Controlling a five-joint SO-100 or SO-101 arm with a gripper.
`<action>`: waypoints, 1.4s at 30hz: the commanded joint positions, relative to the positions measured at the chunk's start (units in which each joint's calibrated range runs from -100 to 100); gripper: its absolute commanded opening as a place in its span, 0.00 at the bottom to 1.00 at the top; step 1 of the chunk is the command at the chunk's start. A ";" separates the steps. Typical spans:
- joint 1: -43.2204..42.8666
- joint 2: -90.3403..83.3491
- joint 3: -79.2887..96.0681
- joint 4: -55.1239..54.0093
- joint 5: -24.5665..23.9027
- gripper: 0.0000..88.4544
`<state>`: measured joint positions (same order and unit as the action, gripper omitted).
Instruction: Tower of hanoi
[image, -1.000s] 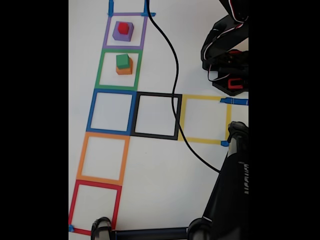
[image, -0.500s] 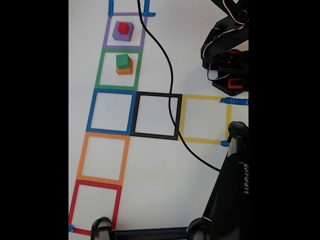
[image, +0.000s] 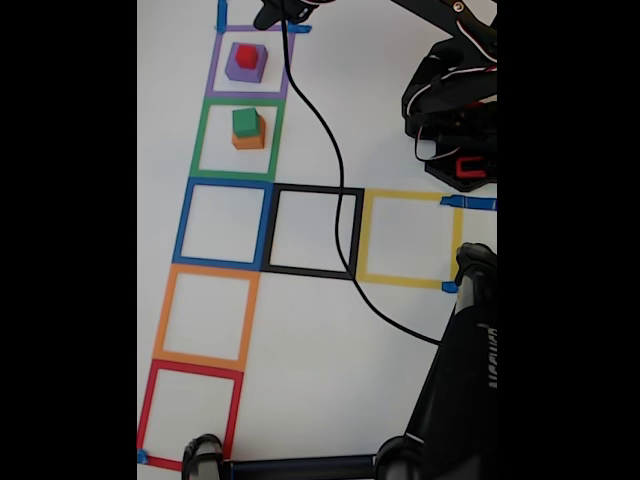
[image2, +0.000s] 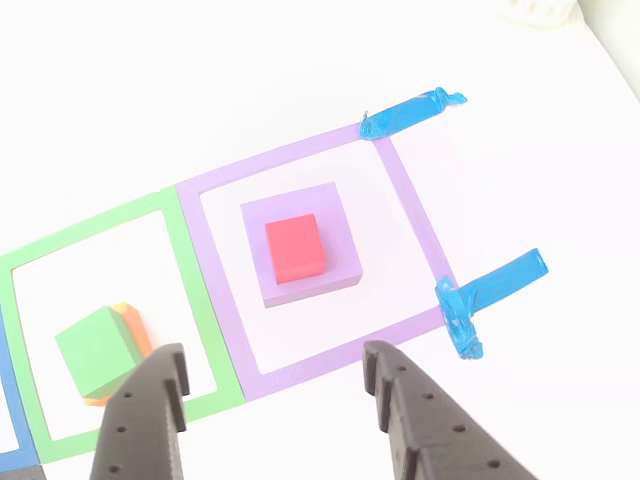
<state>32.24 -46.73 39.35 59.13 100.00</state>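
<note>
2 dark perforated fingers of the gripper (image2: 275, 375) stand wide apart, holding nothing. Just beyond the jaws, the small red cube (image2: 294, 247) sits on the large purple cube (image2: 302, 245) inside a purple tape square (image2: 215, 272). Left of the jaws, the green cube (image2: 96, 347) tops the orange cube (image2: 131, 322).

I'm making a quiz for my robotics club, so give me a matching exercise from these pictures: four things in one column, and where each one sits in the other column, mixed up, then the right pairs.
Things:
1. red cube
2. green cube
3. purple cube
4. claw

Places:
A. directly on the table inside the purple tape square
B. on top of the orange cube
C. open, hovering at the near edge of the purple tape square in the other view
D. on top of the purple cube

Pairs: 1-D, 2-B, 3-A, 4-C
</note>
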 joint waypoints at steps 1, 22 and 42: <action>1.32 -1.92 9.56 -14.11 0.00 0.28; 0.74 25.13 32.56 -78.16 0.00 0.35; 0.93 48.79 32.74 -103.34 0.00 0.34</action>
<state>33.53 0.55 73.79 -40.10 100.00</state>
